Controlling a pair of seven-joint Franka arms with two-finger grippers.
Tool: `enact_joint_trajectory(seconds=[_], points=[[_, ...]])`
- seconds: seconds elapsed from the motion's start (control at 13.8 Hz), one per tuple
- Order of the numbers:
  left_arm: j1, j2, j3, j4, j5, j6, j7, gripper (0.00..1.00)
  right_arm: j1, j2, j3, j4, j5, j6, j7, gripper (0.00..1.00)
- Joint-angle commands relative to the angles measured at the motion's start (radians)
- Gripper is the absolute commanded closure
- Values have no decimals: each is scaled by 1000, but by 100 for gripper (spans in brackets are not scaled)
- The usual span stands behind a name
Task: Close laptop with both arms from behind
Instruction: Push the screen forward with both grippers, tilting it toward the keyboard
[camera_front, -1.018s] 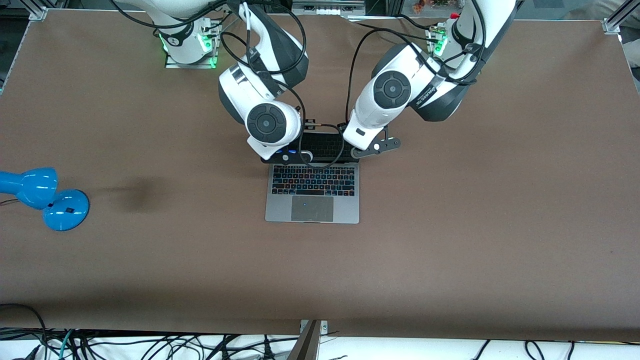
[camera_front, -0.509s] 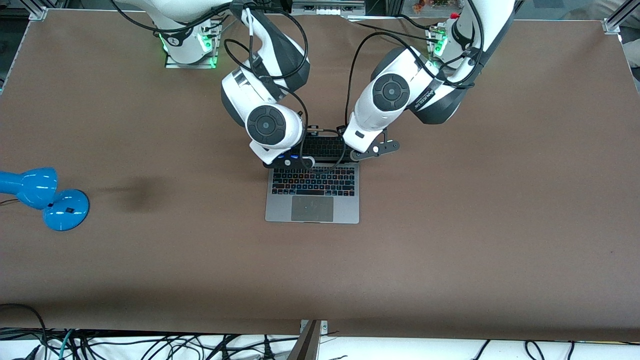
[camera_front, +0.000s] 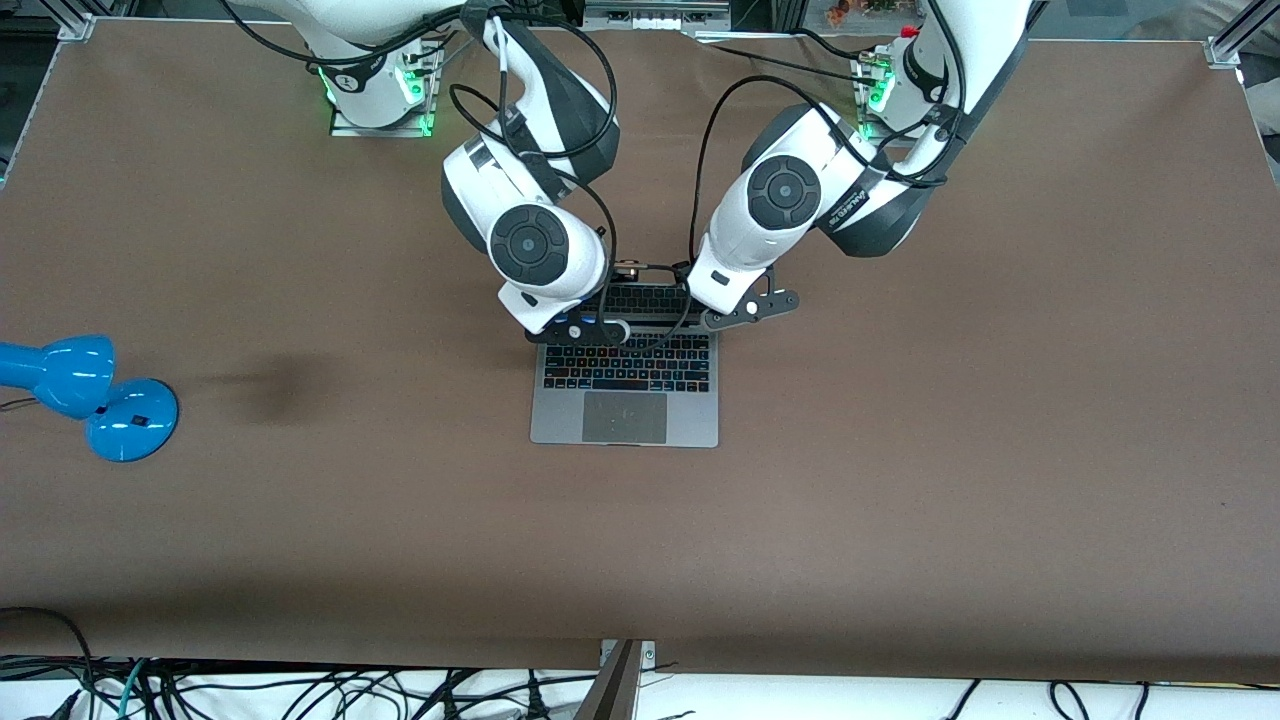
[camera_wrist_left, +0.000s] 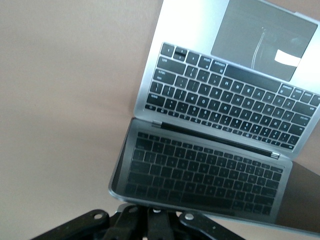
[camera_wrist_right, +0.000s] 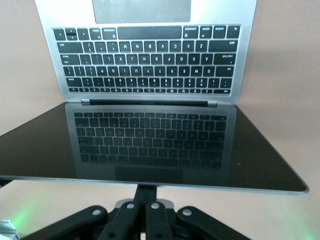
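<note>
Risk lies in uneven pushing: left pincer (camera_front: 745, 310) and right pincer (camera_front: 575, 328), fingers shut, could skew the half-open laptop (camera_front: 625, 390) across the tabletop (camera_front: 900, 450).

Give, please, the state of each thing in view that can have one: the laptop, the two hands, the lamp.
laptop: open, lid tipped partly toward the keyboard, screen dark.
left hand: over the lid's top edge, at the corner toward the left arm's end.
right hand: over the lid's top edge, near its middle.
blue desk lamp: upright near the right arm's table end.
</note>
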Motion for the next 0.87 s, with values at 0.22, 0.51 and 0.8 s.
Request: enact_joint_trajectory(seconds=[0.22, 0.51, 0.8], points=[[-5, 60, 1, 19, 50, 5, -20, 100, 5, 18, -3, 0, -56, 55, 1, 98], [-3, 91, 5, 57, 76, 5, -20, 100, 3, 29, -6, 3, -76, 97, -2, 98], [-5, 135, 8, 99, 89, 5, -18, 100, -3, 27, -8, 4, -76, 106, -36, 98]])
